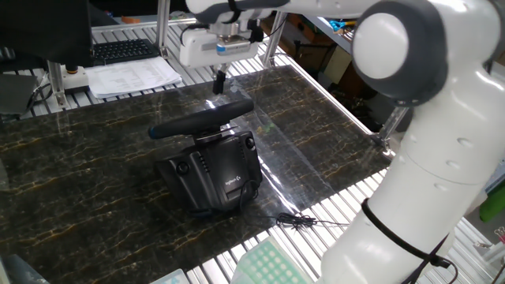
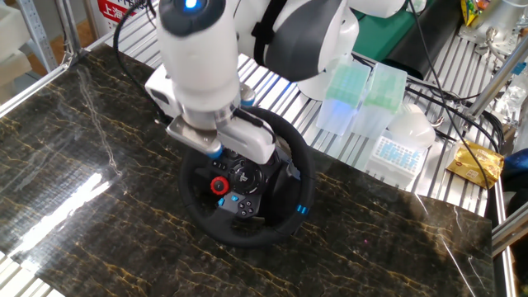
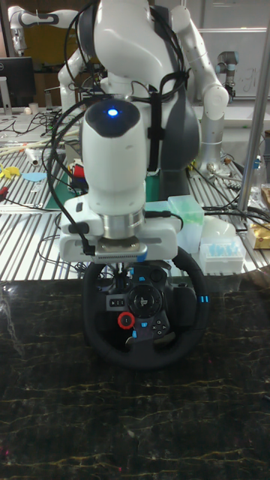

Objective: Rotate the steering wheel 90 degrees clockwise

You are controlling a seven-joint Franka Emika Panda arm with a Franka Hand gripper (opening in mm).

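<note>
The black steering wheel stands on its boxy base in the middle of the dark marble table. In one fixed view its thin rim shows edge-on. The other fixed view faces the steering wheel, with a red button on the hub's left. My gripper hangs just above the rim's far upper part, its two dark fingers close together and shut, with nothing seen between them. In the tall fixed view my hand covers the top left of the steering wheel and the fingertips show below it.
A keyboard and papers lie behind the table's far edge. Green tip boxes and a white rack sit on the slatted bench behind the wheel. A thin cable runs past the base.
</note>
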